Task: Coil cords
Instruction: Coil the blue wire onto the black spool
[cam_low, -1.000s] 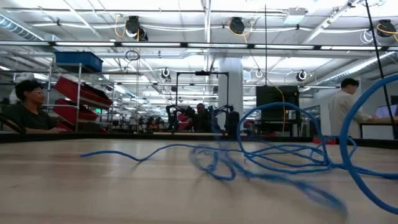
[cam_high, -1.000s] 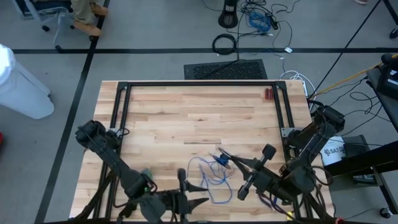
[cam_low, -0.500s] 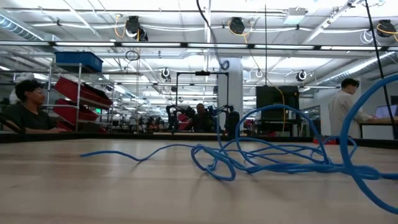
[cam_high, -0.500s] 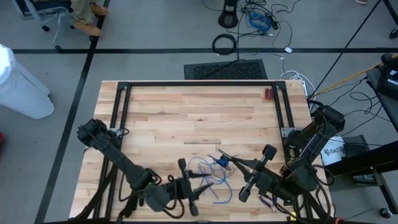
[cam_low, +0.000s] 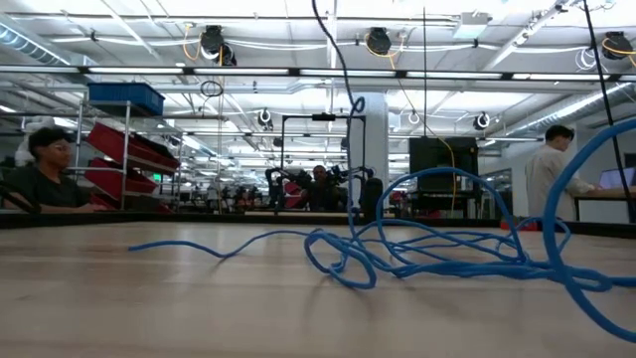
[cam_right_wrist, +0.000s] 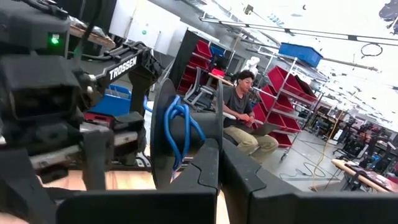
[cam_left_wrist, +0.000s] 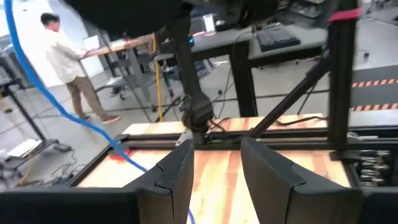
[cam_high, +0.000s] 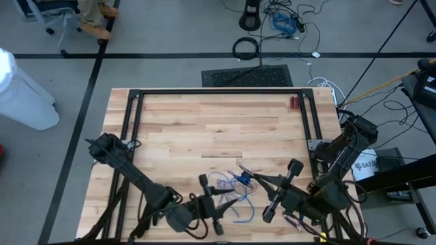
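Winding underway: right gripper [cam_high: 248,175] pinches the rim of the cord's spool at lower centre; left gripper [cam_high: 228,202], fingers apart, should feed slack.

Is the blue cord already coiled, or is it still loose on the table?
Mostly loose: the blue cord sprawls in tangled loops across the table.

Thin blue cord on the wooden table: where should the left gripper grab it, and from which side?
Grip the thin blue cord at the single strand trailing flat out of the tangle. Bring the left gripper down from above, fingers across it. Elsewhere the loops overlap and stand up, so you'd likely pinch several.
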